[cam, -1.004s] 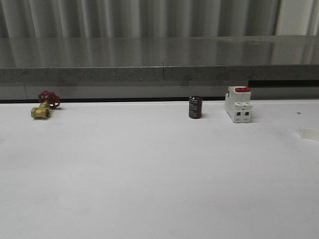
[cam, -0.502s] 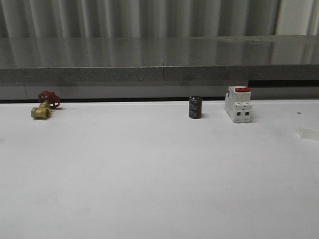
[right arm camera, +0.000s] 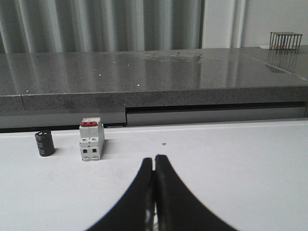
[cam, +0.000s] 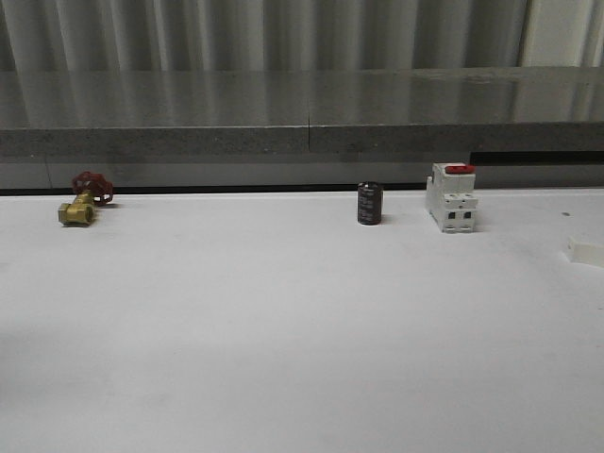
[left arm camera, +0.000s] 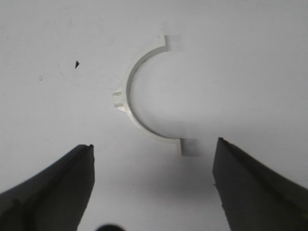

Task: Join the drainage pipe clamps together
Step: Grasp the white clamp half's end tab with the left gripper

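One drainage pipe clamp (left arm camera: 127, 98), a white plastic half-ring with a small side tab and end flanges, lies flat on the white table in the left wrist view. My left gripper (left arm camera: 154, 144) hovers over it, open, its dark fingers (left arm camera: 67, 185) spread wide to either side of the clamp's lower flange and touching nothing. My right gripper (right arm camera: 154, 159) is shut, with nothing visible between its tips, and points towards the back ledge. A small white piece (cam: 585, 252) lies at the table's right edge in the front view; I cannot tell what it is.
Along the back of the table (cam: 283, 321) stand a brass valve with a red handle (cam: 80, 203), a black cylinder (cam: 369, 204) and a white red-topped switch block (cam: 451, 198). Behind them runs a grey stone ledge (cam: 302, 113).
The objects in the front view have not moved. A faint shadow has spread over the near left of the table.
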